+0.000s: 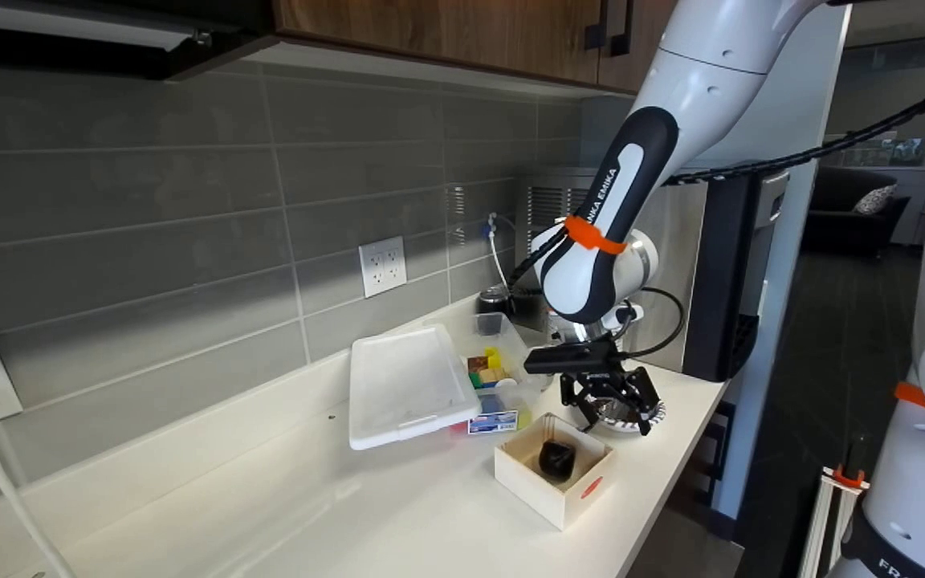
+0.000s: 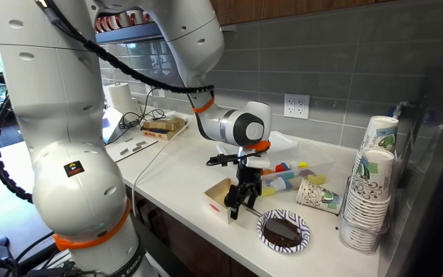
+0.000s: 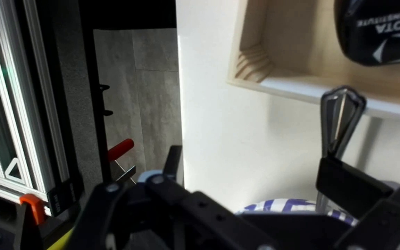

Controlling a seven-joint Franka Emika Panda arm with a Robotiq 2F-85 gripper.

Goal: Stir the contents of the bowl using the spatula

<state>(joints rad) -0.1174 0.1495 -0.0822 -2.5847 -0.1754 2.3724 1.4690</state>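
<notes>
A small shallow paper bowl with a purple-and-white rim (image 2: 305, 232) stands on the counter and holds dark, crumbly contents. Its rim shows partly in an exterior view (image 1: 658, 415) and the wrist view (image 3: 286, 205). The spatula's dark flat blade (image 2: 282, 229) lies on the contents. Its thin metal shaft slants up toward my gripper. The spatula's dark handle end (image 3: 340, 119) shows beyond the right finger in the wrist view. My gripper (image 3: 250, 166) shows in both exterior views (image 1: 617, 429) (image 2: 241, 211), fingers wide apart. The handle is by one finger; I cannot tell if they touch.
A wooden box (image 1: 531, 491) with a black object (image 1: 556, 460) stands close beside the gripper. Behind are a clear tub (image 2: 296, 177) of colourful items and a white lid (image 1: 410, 385). A tipped cup (image 2: 317, 196) and cup stacks (image 2: 367, 215) stand beyond the bowl.
</notes>
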